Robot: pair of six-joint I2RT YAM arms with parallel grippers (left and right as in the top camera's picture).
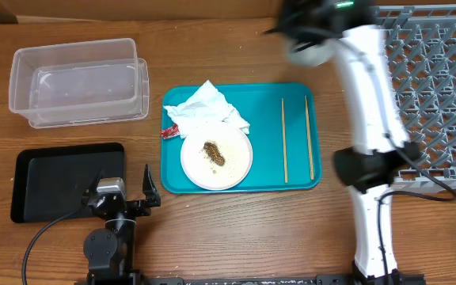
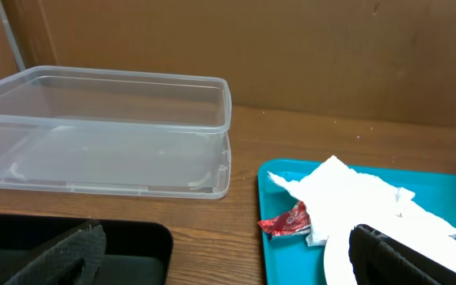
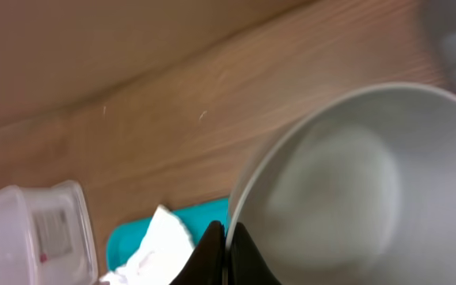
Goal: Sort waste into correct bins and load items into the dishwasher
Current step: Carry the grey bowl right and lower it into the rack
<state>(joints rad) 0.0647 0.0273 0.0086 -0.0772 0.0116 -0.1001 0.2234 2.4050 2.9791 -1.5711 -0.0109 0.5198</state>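
Right gripper (image 3: 226,247) pinched on rim of white bowl (image 3: 347,190), over bare wood at dish rack's (image 1: 438,87) left edge (blurred overhead). Left gripper (image 1: 123,194) spread wide, beside black tray (image 1: 54,178). Open wood between clear tub (image 1: 77,79) and teal tray (image 1: 264,174). On teal tray: two chopsticks (image 1: 284,138), one plate (image 1: 236,162), one brown scrap (image 1: 214,153), one red wrapper (image 1: 170,131), napkin heap (image 1: 208,107).

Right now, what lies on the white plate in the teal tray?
A brown food scrap with pale crumbs lies on the plate. The crumpled napkin covers its far rim; anything beneath is hidden.
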